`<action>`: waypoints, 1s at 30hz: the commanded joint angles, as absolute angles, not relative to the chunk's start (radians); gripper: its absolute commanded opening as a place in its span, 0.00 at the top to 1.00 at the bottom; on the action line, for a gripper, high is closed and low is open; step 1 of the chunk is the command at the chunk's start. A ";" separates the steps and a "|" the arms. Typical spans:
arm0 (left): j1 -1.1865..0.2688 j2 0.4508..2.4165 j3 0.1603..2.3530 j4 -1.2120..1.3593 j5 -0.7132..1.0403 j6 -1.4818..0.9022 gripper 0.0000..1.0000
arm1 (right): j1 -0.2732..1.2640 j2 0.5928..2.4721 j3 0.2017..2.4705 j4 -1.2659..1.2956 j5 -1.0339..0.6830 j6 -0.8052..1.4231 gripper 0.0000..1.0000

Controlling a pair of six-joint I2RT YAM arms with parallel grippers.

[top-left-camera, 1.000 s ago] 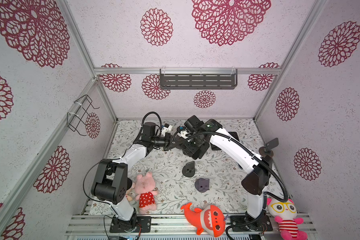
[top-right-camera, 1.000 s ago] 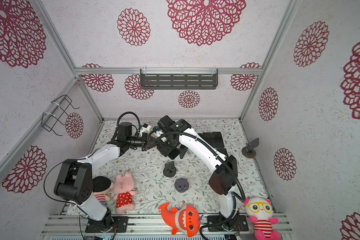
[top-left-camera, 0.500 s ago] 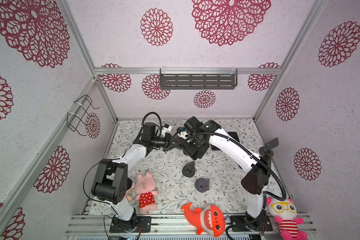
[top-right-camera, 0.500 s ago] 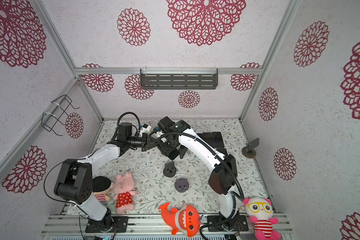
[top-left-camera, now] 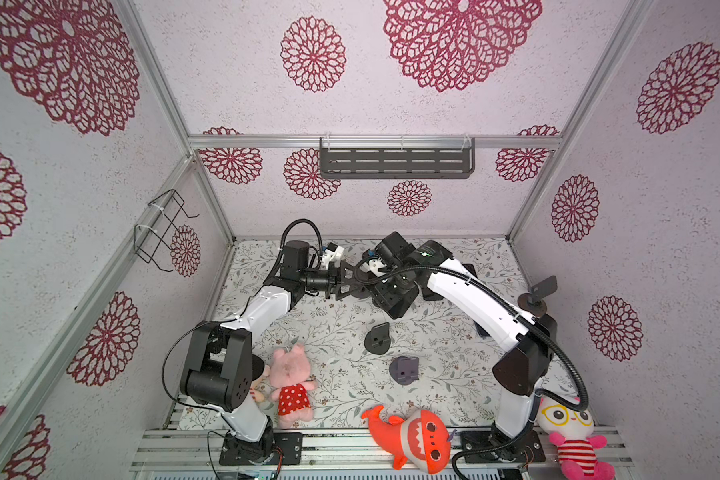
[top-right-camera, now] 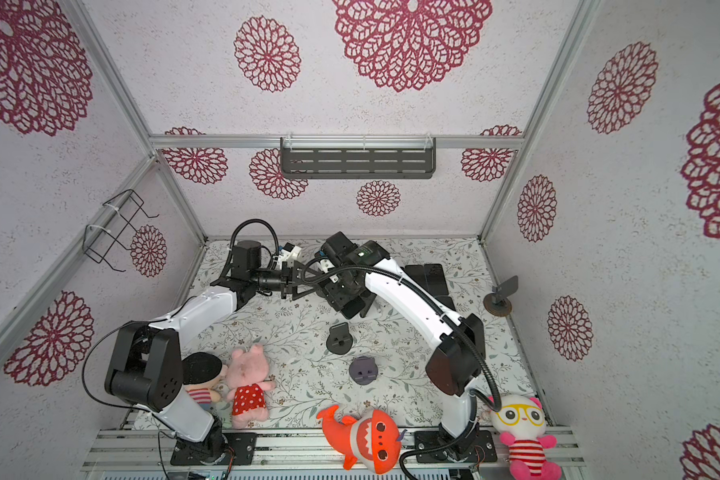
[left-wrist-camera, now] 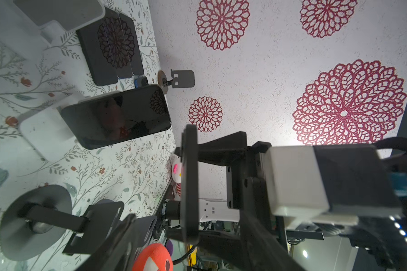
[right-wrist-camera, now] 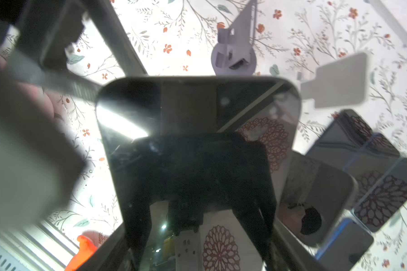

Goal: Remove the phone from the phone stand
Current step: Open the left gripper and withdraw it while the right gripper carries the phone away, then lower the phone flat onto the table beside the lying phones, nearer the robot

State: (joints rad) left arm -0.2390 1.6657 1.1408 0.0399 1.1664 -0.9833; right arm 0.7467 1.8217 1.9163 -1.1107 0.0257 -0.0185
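A black phone (top-left-camera: pixel 398 305) (top-right-camera: pixel 352 309) hangs tilted above the floral table, clear of every stand. My right gripper (top-left-camera: pixel 385 291) (right-wrist-camera: pixel 200 234) is shut on it across its width, and its glossy screen (right-wrist-camera: pixel 197 140) fills the right wrist view. My left gripper (top-left-camera: pixel 348 286) (left-wrist-camera: pixel 188 225) faces it from the left and is open. The phone (left-wrist-camera: pixel 189 178) shows edge-on between the spread fingers, touching neither. An empty black phone stand (top-left-camera: pixel 377 338) (left-wrist-camera: pixel 33 220) sits just in front of and below the phone. A grey-purple stand (top-left-camera: pixel 404 370) (right-wrist-camera: pixel 233 54) sits nearer the front.
A second phone (left-wrist-camera: pixel 115 117) leans on a white stand (left-wrist-camera: pixel 42 131), with several phones (left-wrist-camera: pixel 113 47) lying flat behind it. Another black stand (top-left-camera: pixel 535 297) is by the right wall. Plush toys: pink pig (top-left-camera: pixel 289 382), orange shark (top-left-camera: pixel 412 436), white doll (top-left-camera: pixel 570 432).
My left gripper's jaws have opened and let go of the phone. The right gripper has closed a little and has carried the phone a little to the right.
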 commanded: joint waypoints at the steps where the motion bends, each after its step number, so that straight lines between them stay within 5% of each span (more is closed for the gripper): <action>1: -0.210 1.623 1.160 0.046 1.166 -0.960 0.28 | 0.671 1.684 1.878 -1.123 0.067 0.030 0.59; 14: -0.185 1.618 1.171 -0.011 1.135 -0.912 0.29 | 0.256 1.408 1.343 -0.988 0.085 0.038 0.65; 20: -0.183 1.603 1.229 -0.215 1.088 -0.716 0.31 | 0.147 1.472 1.186 -0.832 0.034 -0.032 0.67; 30: -0.179 1.616 1.229 -0.235 1.055 -0.709 0.31 | 0.067 1.643 1.138 -0.682 -0.037 -0.068 0.67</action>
State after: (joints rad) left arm -0.1890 1.6268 1.2114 -0.2104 1.0737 -0.7399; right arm 0.0689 1.6283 1.1141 -0.7410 -0.0025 -0.0391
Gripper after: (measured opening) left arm 0.694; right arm 0.748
